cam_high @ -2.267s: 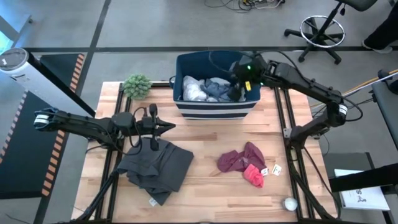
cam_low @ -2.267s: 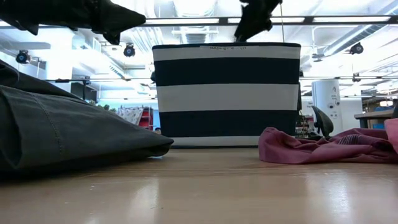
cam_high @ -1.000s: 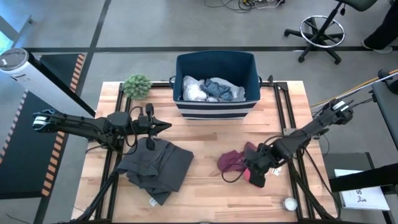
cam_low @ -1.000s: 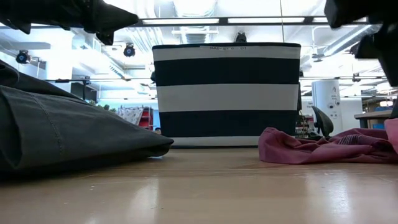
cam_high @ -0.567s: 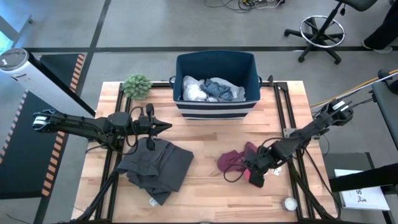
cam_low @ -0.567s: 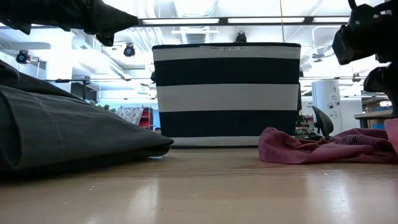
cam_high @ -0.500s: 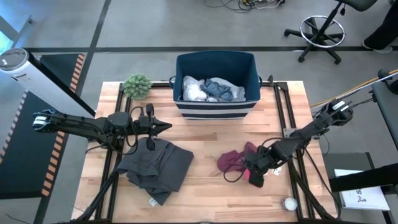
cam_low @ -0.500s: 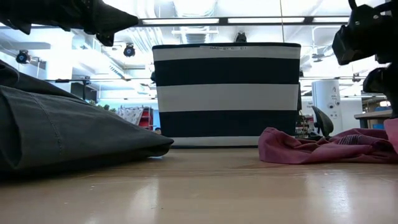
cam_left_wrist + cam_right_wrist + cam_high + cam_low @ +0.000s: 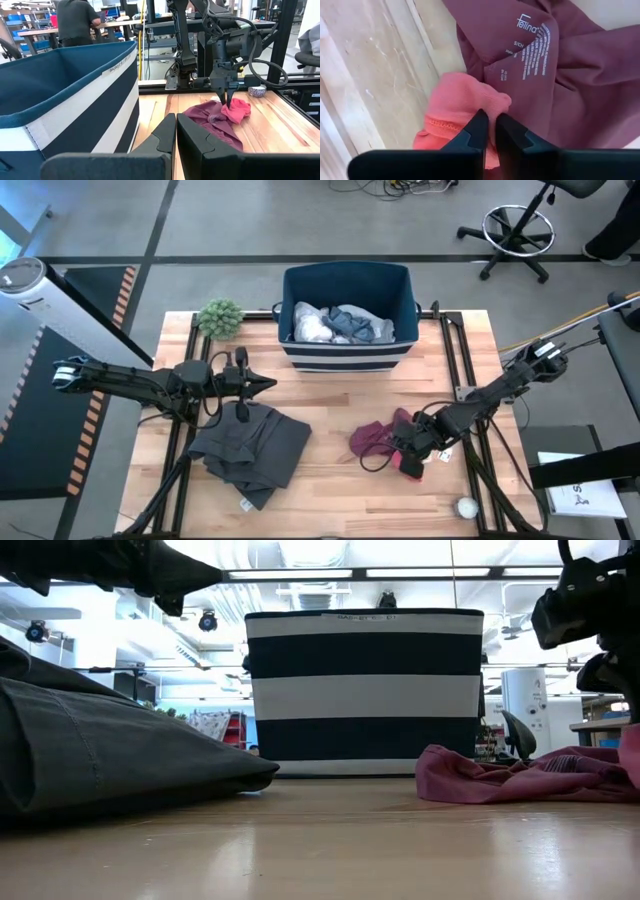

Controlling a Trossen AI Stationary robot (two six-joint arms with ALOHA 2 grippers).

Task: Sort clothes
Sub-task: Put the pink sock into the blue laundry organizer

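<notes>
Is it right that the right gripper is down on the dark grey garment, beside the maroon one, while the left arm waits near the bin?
Not quite. The right wrist view shows the right gripper down on the pink sock, not the dark grey garment. It does lie beside the maroon garment, and the left gripper waits near the bin.

4 cameras look at 1 wooden table (image 9: 330, 395).

The high one looks straight down on it all, with the striped bin (image 9: 347, 315) at 12 o'clock. The low one sits at table height and looks level at that same bin (image 9: 365, 690), very near the dark grey garment (image 9: 100, 755). The left wrist one looks across past the bin (image 9: 65, 100) to the maroon garment (image 9: 212, 122). The right wrist one looks down, very close, on the pink sock (image 9: 462, 112) and the maroon garment (image 9: 555, 75).
</notes>
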